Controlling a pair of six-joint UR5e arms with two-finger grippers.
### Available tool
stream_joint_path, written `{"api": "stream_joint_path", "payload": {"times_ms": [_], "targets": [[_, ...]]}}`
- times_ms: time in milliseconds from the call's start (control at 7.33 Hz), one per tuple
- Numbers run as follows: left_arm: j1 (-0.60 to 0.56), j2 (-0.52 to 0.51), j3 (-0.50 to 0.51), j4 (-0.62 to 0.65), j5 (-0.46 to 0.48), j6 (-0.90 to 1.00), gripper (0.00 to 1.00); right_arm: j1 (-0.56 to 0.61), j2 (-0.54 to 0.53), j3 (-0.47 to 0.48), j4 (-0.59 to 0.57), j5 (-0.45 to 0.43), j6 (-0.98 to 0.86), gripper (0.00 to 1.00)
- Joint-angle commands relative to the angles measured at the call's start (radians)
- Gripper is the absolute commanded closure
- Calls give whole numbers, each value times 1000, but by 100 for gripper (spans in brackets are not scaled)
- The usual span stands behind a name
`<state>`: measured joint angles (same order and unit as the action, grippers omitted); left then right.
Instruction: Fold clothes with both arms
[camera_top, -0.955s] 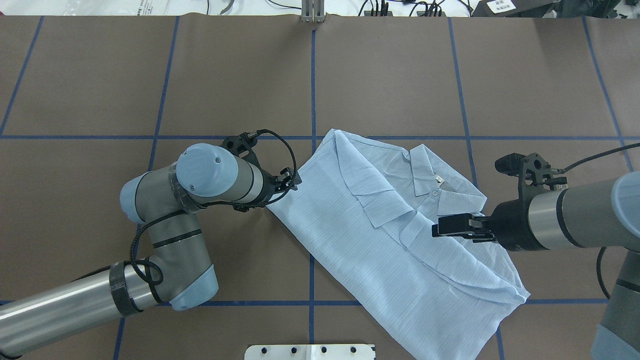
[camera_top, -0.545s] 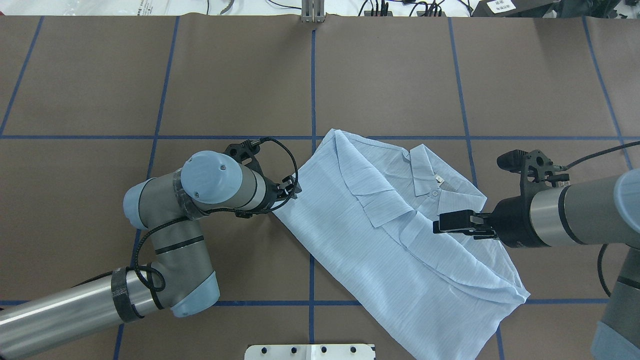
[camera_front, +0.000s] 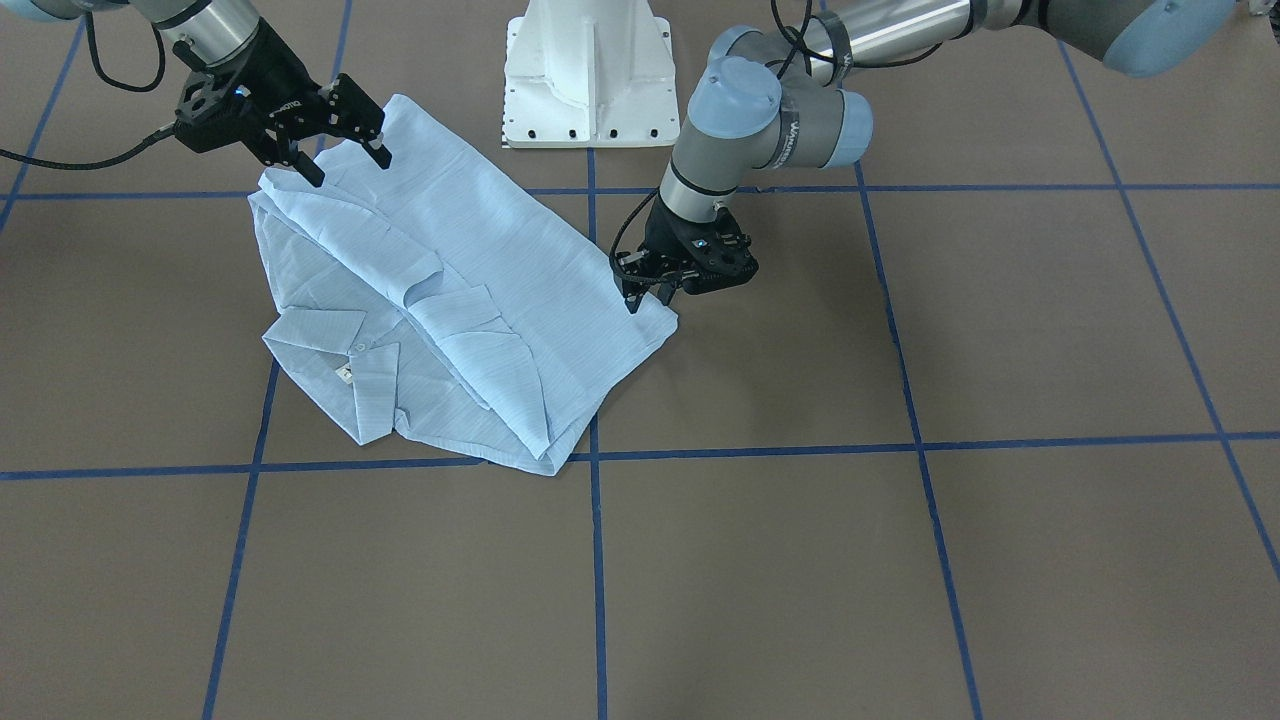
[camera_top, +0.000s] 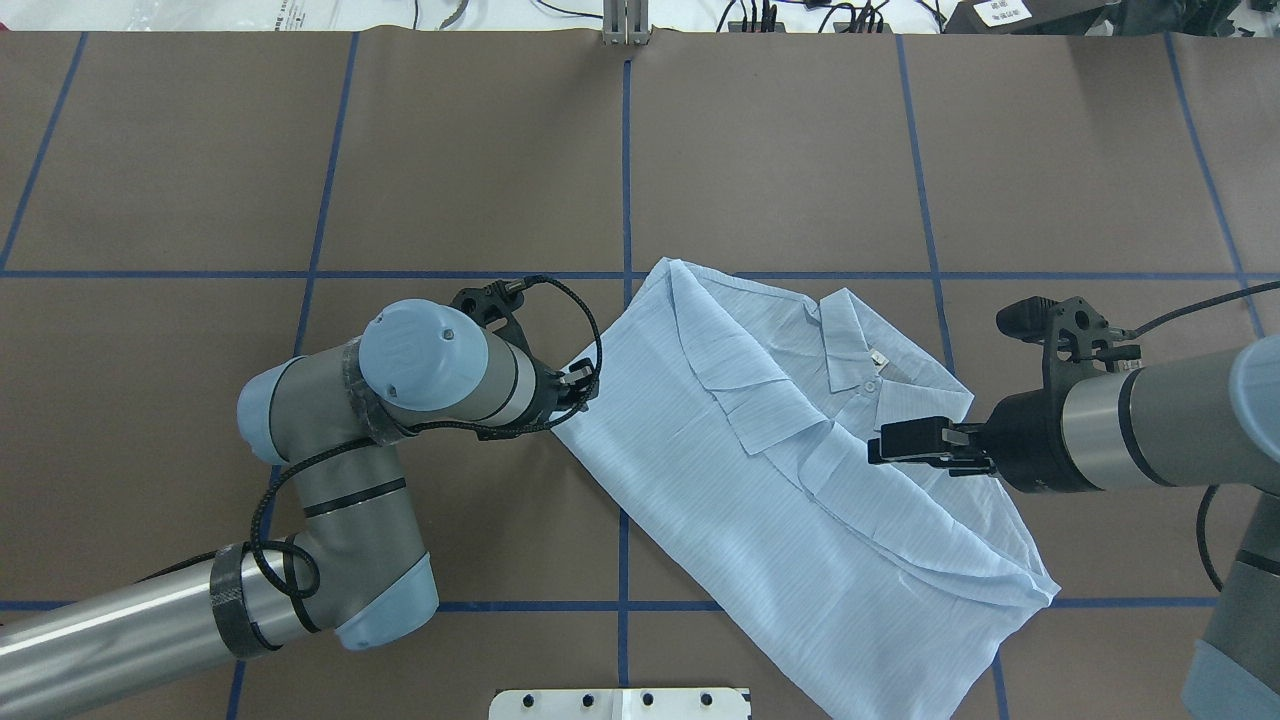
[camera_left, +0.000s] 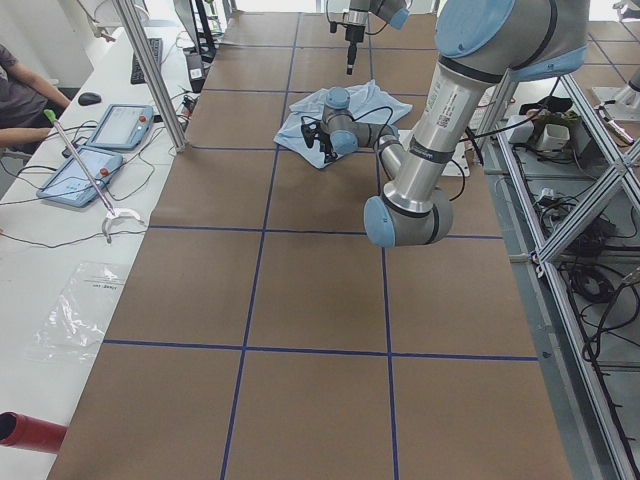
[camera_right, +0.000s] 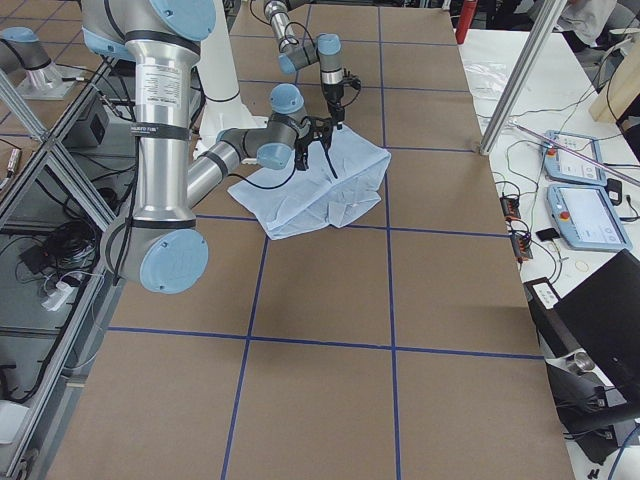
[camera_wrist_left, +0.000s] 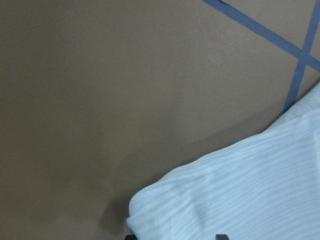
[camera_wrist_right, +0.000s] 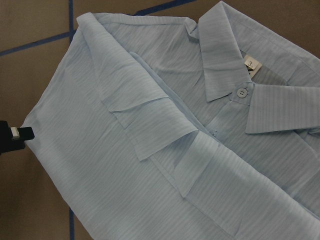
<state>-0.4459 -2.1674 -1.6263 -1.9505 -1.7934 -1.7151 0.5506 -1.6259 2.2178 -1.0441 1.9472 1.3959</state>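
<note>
The light blue striped shirt (camera_top: 800, 500) lies partly folded on the brown table, collar and white neck label (camera_top: 878, 357) facing up at the far right. It also shows in the front view (camera_front: 480, 260) and the right wrist view (camera_wrist_right: 150, 100). My left gripper (camera_top: 583, 385) points down at the shirt's left corner; in the front view (camera_front: 648, 300) its jaws stand apart around the cloth edge, and the left wrist view shows that corner (camera_wrist_left: 240, 200) between the fingertips. My right gripper (camera_top: 875, 447) is open and empty, hovering over the shirt's right side (camera_front: 345, 165).
The white pedestal base (camera_front: 590, 70) stands at the near edge behind the shirt. Blue tape lines (camera_top: 625, 150) grid the brown table. A metal post (camera_top: 626, 25) is at the far edge. A side bench holds tablets (camera_left: 100, 140).
My left gripper has shifted slightly toward the robot along the shirt's left edge, and that corner has stayed in place. My right gripper has drawn back slightly.
</note>
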Motion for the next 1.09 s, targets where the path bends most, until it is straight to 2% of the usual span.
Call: {"api": "stream_joint_path", "payload": {"times_ms": [0, 136, 273, 409, 545, 682, 955], "targets": [[15, 0, -6, 7, -1, 2, 100, 6, 0, -6, -1, 1, 0, 0], [15, 4, -6, 7, -1, 8, 90, 8, 0, -9, -1, -1, 0, 0], [15, 6, -4, 8, -1, 11, 56, 8, 1, -10, -1, -1, 0, 0], [13, 11, -1, 8, 0, 12, 27, 8, 1, -13, -1, -1, 0, 0], [13, 18, 3, 8, 0, 14, 11, 8, 1, -13, -1, -1, 0, 0], [13, 23, 5, 10, 2, 14, 10, 8, 6, -20, -1, -1, 0, 0], [15, 23, 8, 8, 3, 14, 14, 8, 21, -35, -1, -1, 2, 0]]}}
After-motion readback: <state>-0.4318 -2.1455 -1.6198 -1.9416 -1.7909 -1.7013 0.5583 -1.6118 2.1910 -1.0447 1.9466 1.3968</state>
